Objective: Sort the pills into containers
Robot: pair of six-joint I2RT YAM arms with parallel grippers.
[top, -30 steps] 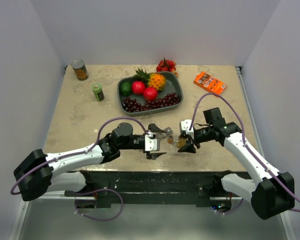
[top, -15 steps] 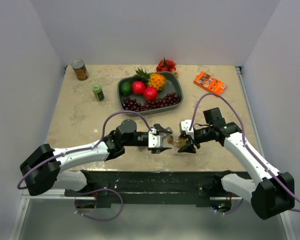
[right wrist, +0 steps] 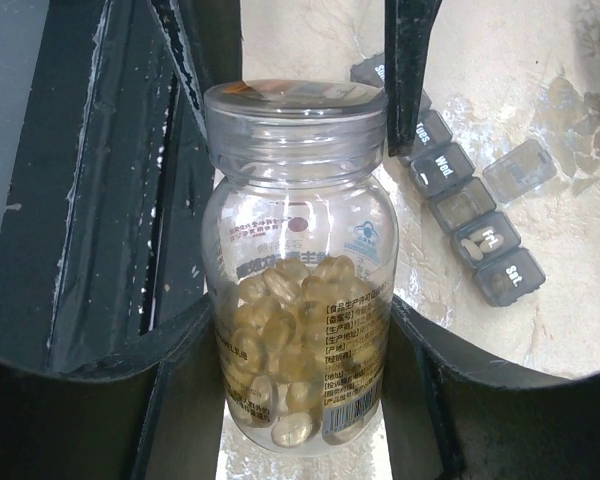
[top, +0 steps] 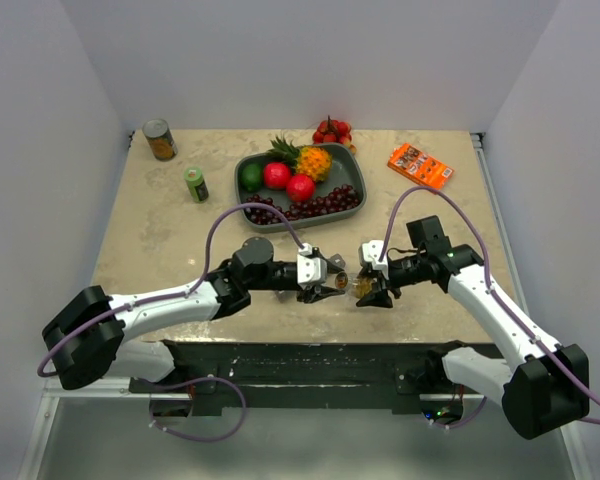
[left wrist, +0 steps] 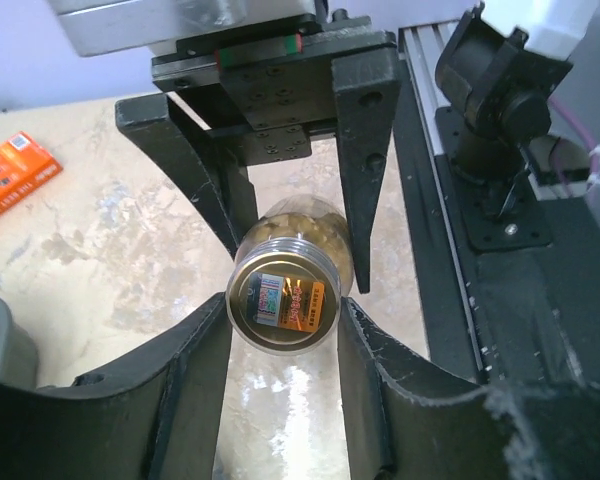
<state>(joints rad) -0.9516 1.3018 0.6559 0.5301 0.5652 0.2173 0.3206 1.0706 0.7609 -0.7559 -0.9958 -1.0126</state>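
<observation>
My right gripper point(right wrist: 300, 320) is shut on a clear pill bottle point(right wrist: 298, 250), held above the table and partly filled with yellowish pills point(right wrist: 290, 340). My left gripper point(left wrist: 283, 305) is shut on the bottle's lid point(left wrist: 283, 298), one finger pressing each side of it. In the top view the two grippers meet near the table's front edge, left gripper point(top: 332, 283) facing right gripper point(top: 365, 290). The containers point(right wrist: 450, 185), a dark-grey lidded strip, lie on the table just beyond the bottle. One compartment lid point(right wrist: 520, 168) stands open, and white pills point(right wrist: 477, 243) show through another.
A grey fruit tray point(top: 352, 208) sits at mid-table behind the grippers. An orange box point(top: 419, 165) lies at the back right, a can point(top: 159, 139) and a small green bottle point(top: 196, 183) at the back left. The black front rail point(top: 310, 355) runs just below the grippers.
My left gripper moved right to the bottle and closed from open onto its lid. The right gripper kept holding the bottle in place.
</observation>
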